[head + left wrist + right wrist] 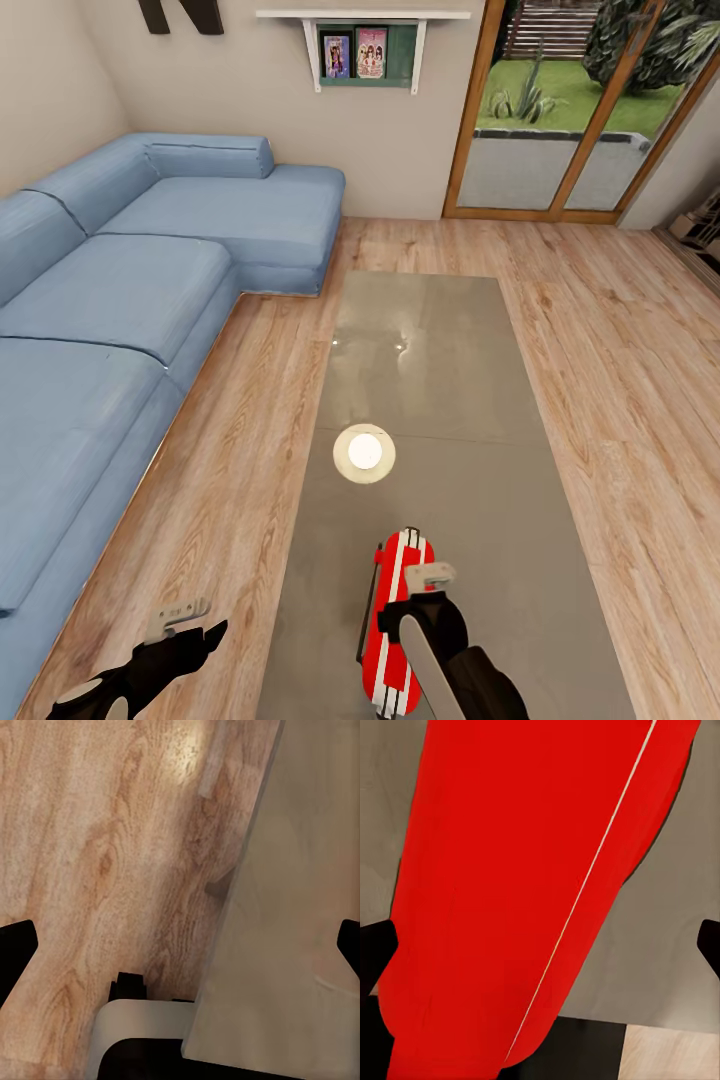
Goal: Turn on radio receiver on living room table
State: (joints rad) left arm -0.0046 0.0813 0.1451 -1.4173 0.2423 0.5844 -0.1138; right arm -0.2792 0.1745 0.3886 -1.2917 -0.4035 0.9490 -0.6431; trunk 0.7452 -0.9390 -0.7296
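Right gripper parked right over the radio receiver, long axis 12-to-6; open, nothing held.

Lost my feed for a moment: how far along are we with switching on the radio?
Done: the robot stands at the table, with the radio at its near end. In hand: the right gripper sits over the radio, which looms close and red between its fingertips. The left gripper hangs over the floor. Left: the switching itself; no sign shows that the radio is on.
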